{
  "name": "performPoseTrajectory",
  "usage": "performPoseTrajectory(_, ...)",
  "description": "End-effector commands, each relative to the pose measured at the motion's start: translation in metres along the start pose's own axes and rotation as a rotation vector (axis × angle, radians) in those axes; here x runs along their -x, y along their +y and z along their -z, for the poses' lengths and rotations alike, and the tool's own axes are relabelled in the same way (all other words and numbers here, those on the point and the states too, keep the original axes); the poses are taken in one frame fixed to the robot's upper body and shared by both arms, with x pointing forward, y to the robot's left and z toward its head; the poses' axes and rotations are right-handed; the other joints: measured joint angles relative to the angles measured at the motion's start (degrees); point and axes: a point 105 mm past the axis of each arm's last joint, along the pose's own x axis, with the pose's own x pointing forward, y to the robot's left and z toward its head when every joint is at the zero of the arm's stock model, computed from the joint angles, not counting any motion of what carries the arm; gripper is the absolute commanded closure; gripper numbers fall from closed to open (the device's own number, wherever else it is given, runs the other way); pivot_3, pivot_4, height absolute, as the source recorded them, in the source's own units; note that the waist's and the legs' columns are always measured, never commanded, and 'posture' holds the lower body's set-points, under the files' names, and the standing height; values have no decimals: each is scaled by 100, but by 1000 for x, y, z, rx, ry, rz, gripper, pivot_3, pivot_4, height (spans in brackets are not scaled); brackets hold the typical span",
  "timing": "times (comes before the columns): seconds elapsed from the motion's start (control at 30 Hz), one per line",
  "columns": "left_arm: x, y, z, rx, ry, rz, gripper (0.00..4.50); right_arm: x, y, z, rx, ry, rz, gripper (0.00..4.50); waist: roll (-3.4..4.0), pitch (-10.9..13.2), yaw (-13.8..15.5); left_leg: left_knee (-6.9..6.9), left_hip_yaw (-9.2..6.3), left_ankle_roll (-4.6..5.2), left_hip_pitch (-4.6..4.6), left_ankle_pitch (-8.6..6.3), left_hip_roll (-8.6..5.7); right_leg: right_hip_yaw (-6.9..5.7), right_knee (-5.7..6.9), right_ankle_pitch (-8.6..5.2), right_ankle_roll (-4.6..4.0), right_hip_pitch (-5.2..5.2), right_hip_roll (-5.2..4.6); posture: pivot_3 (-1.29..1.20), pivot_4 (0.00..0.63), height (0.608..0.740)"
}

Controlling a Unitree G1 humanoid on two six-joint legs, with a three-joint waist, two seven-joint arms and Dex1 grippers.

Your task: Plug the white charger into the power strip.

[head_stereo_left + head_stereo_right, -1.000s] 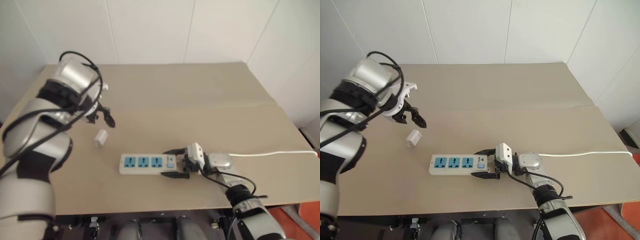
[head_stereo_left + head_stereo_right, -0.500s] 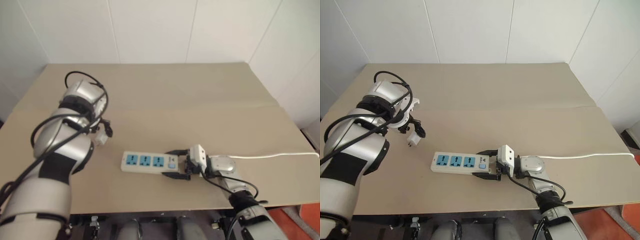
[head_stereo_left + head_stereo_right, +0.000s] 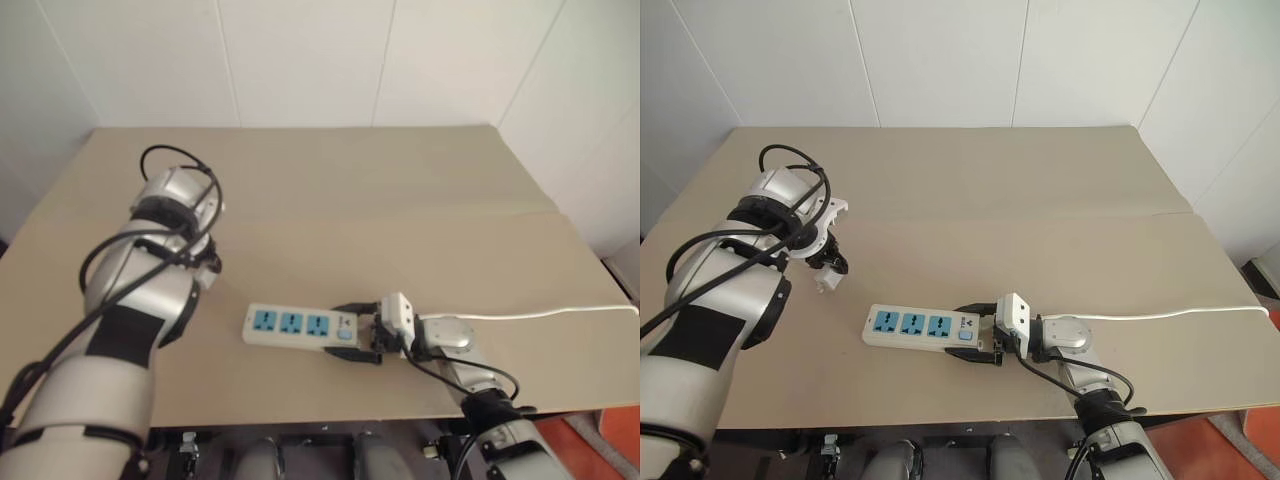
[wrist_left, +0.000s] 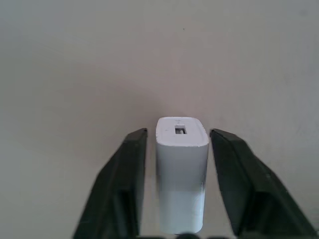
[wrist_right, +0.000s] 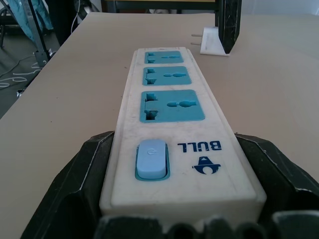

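- My left claw [image 4: 178, 133] is drawn in narrow around the white charger [image 4: 182, 169]. One finger [image 4: 234, 169] presses its flank, and the other shows a thin sliver of gap.
- The charger lies on the worktop [image 4: 149, 59] right between my fingers, with its port end [image 4: 180, 130] pointing out past the tips.
- How it'll handle: a small, hard plastic block. I'd call it light and stiff, with smooth glossy sides that could slip or twist under the pads.
- Best hold, I reckon, is across the two flat flanks at mid-body. That leaves the prong end clear and keeps the block from pivoting.
- From my other wrist I can see its prongs [image 5: 197, 36] sticking out sideways, level with the worktop. They'll need turning down towards a socket before any push.
- Well off to the side, my right claw [image 5: 174, 141] stands wide around the switch end of the power strip [image 5: 169, 79], a finger on each long edge, pinning it flat.
- The switch [image 5: 152, 159] sits nearest that claw, and the three blue sockets run away beyond it.
- The strip looks rigid and light enough to skid, so that brace matters for the push.
- Farthest out, its thin cord [image 3: 550, 313] trails off across the worktop.
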Motion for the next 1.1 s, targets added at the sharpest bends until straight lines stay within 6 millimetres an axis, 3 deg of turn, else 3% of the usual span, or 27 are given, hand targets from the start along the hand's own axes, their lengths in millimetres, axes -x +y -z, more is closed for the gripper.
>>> performPoseTrajectory(0.03,2,3,-1,-5,-6,-10,3509,-1,10,12,-44,41,-30,1063,0,0,-1,0,0,0,0,0,0,0,0,0,0,0,0,0,150,740)
performPoseTrajectory(0.17,4,2,0,1,-2,17,3505,-2,14,13,-48,42,-46,1063,0,0,-1,0,0,0,0,0,0,0,0,0,0,0,0,0,150,740)
performPoseTrajectory(0.27,17,2,-12,-19,-64,33,3505,-2,16,13,-48,42,-55,1063,0,0,-3,0,0,0,0,0,0,-1,1,0,0,0,0,0,150,740)
performPoseTrajectory(0.37,46,-3,-43,-40,-267,103,3505,-3,19,12,-47,35,-75,1063,0,0,-6,0,0,0,-2,0,2,-1,1,0,0,-2,1,0,150,740)
performPoseTrajectory(0.47,78,-8,-81,-138,-620,113,3505,-5,21,12,-48,28,-103,1063,-1,0,3,2,-2,0,-8,0,4,-2,4,0,0,-8,-3,0,150,740)
performPoseTrajectory(0.53,102,-24,-91,-259,-897,181,3505,-8,22,11,-44,18,-133,1063,8,-9,-6,4,-2,-4,-12,-2,10,-2,6,1,-1,-10,-5,0,150,740)
performPoseTrajectory(0.6,116,-35,-87,-341,-1132,171,3505,-10,21,10,-44,10,-148,1063,18,-20,-20,0,1,-11,7,-10,16,12,22,2,-1,-8,-13,0,150,740)
performPoseTrajectory(0.67,123,-46,-71,-410,-1254,212,3505,-13,19,10,-43,8,-155,1063,14,-22,-41,4,1,-12,18,-19,24,16,27,2,-2,-4,-12,0,150,740)
performPoseTrajectory(0.77,132,-66,-49,-442,-1289,431,3505,-14,19,12,-38,12,-165,1063,11,-21,-70,10,6,-10,15,-20,26,15,29,4,-4,-12,-6,0,150,740)
performPoseTrajectory(0.93,140,-94,-24,-561,-1310,626,3505,-13,19,15,-39,16,-161,1063,11,-22,-83,11,14,-8,35,-21,21,8,23,4,-4,11,-6,0,150,740)
performPoseTrajectory(1.1,141,-122,21,-717,-1216,928,3505,-13,18,16,-35,18,-152,1063,11,-22,-121,8,16,-1,88,-25,20,5,5,3,-3,74,-4,0,150,740)
